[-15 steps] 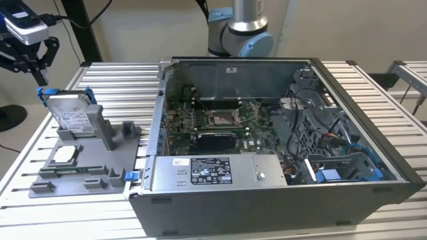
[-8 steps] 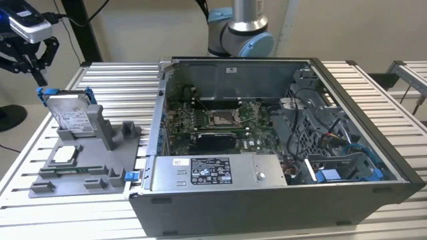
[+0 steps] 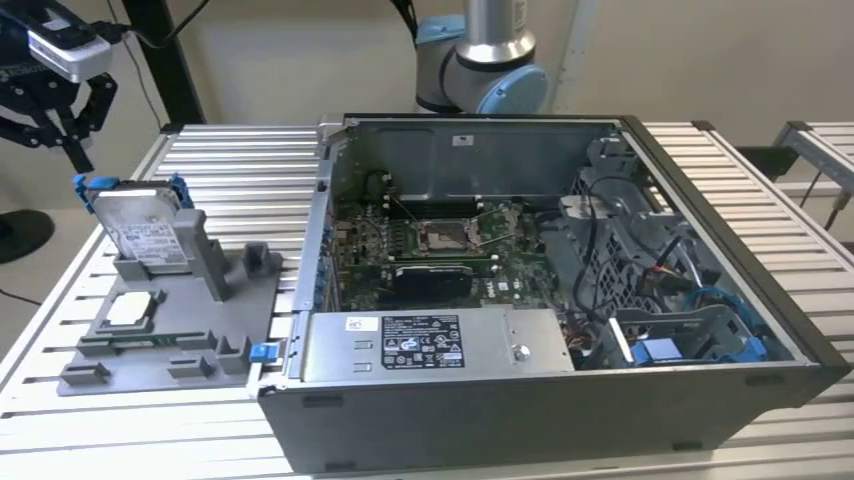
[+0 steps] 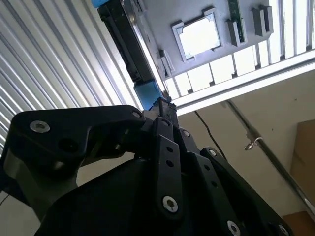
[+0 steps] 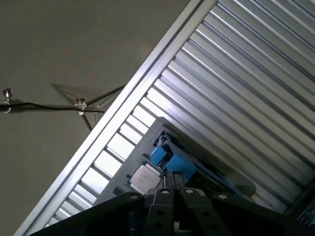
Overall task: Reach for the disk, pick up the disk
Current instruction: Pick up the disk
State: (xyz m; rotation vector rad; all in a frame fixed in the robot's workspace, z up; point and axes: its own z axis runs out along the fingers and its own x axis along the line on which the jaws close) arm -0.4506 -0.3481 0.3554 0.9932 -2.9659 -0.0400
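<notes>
— What are the fingers doing?
— The gripper is hanging with its fingers drawn together, gripping nothing, just above the disk.
— Where is the disk sitting?
— It is standing upright in a slot of the grey holder, with its white label facing out; the print is too small to read. A square chip is lying flat on the holder's base.

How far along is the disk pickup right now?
Done: nothing completed yet. In hand: the reach, with the hand poised close above the top corner of the disk in the exterior view. Left: grasp and lift, since the disk stands upright in its grey holder, not yet raised.
</notes>
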